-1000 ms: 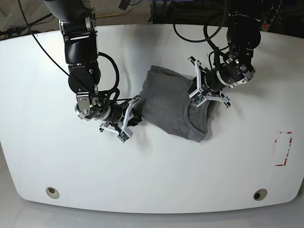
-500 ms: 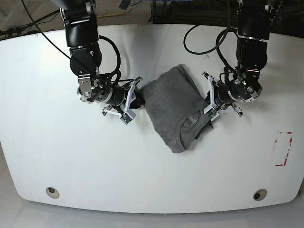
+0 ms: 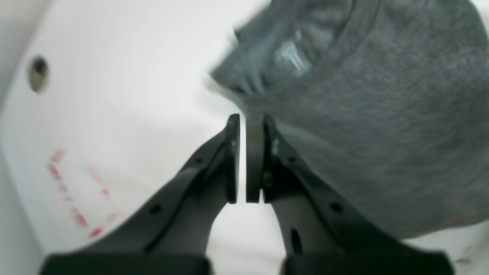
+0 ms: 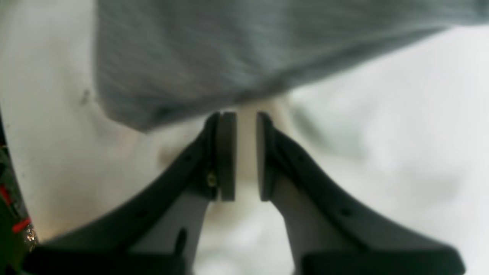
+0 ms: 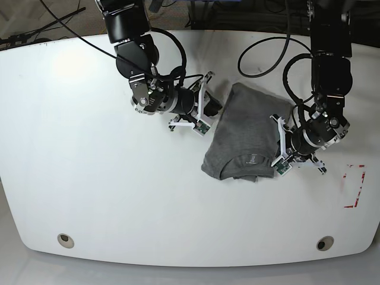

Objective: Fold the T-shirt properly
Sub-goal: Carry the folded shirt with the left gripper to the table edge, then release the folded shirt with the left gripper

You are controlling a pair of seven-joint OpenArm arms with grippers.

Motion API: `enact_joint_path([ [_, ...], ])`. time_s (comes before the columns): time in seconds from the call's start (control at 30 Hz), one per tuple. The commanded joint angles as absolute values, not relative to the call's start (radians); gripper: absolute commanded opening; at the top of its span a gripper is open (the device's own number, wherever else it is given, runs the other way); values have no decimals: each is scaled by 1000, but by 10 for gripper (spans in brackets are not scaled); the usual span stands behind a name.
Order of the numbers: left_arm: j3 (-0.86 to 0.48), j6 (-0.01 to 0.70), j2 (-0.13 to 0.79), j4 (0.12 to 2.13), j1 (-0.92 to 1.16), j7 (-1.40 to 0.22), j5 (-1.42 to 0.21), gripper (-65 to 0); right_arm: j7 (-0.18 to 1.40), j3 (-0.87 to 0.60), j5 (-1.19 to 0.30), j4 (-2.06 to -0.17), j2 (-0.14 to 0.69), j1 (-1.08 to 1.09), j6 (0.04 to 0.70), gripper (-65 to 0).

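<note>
Base view: our grey T-shirt [image 5: 249, 127], folded compact, squaring apparently left; left fingers [image 3: 242, 196] and right fingers [image 4: 246, 194] slightly parted, empty.

The white table [image 5: 119, 208] is seen under everything. 2 round, metal-rimmed fittings are set into it near its front corners: 1 on the left [image 5: 65, 240], 1 on the right [image 5: 325, 243]. A broken red outline [image 5: 354, 186] is marked beside the right edge. Dark cables [image 5: 44, 40] are seen behind the table.
</note>
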State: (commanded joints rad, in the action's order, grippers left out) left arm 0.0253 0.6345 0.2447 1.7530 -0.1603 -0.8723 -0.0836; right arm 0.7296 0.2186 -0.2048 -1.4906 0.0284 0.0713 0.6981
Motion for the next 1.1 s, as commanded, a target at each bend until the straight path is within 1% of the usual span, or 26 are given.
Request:
enact_joint_path([
  [0.07,21,576,189,1751,-133,-871,-85,-401,730,191,-216,-1500,54,73,698,-569],
  [0.13,21,515,147,1753,-107,-840,-85,-279,730,182,-216,-1504,70,73,698,-569],
  [0.17,22,486,131,1751,-91,-811,-84,-254,730,180,-216,-1504,79,73,698,-569],
  [0.2,22,453,117,1742,-74,-776,-84,-243,730,180,-216,-1504,88,73,698,-569],
  [0.27,28,406,104,1693,-48,-704,-84,-236,730,179,-216,-1504,101,74,698,-569],
  [0.3,30,397,101,1658,-42,-676,-84,-236,730,179,-216,-1504,101,74,698,-569],
  [0.5,21,394,107,1422,-15,-541,-87,-240,728,174,-216,-1504,120,73,698,-571],
  [0.57,-8,394,116,1343,-15,-509,-87,-242,728,134,-216,-1504,117,70,698,-571],
  [0.7,-111,400,199,1245,-15,-496,-91,-242,728,64,-216,-1541,114,48,698,-571],
  [0.8,-170,409,268,1199,-15,-495,-93,-242,728,44,-216,-1590,120,42,698,-571],
  [0.87,-214,444,337,1175,-13,-495,-93,-242,728,36,-216,-1626,124,28,698,-571],
  [1.0,-354,506,467,1093,4,-492,-91,-242,728,30,-216,-1687,140,16,698,-571],
  [1.07,-421,542,542,1047,8,-467,-90,-242,728,30,-211,-1713,143,10,698,-571],
  [1.1,-433,565,573,1024,10,-444,-87,-242,728,30,-205,-1724,143,-1,698,-571],
])
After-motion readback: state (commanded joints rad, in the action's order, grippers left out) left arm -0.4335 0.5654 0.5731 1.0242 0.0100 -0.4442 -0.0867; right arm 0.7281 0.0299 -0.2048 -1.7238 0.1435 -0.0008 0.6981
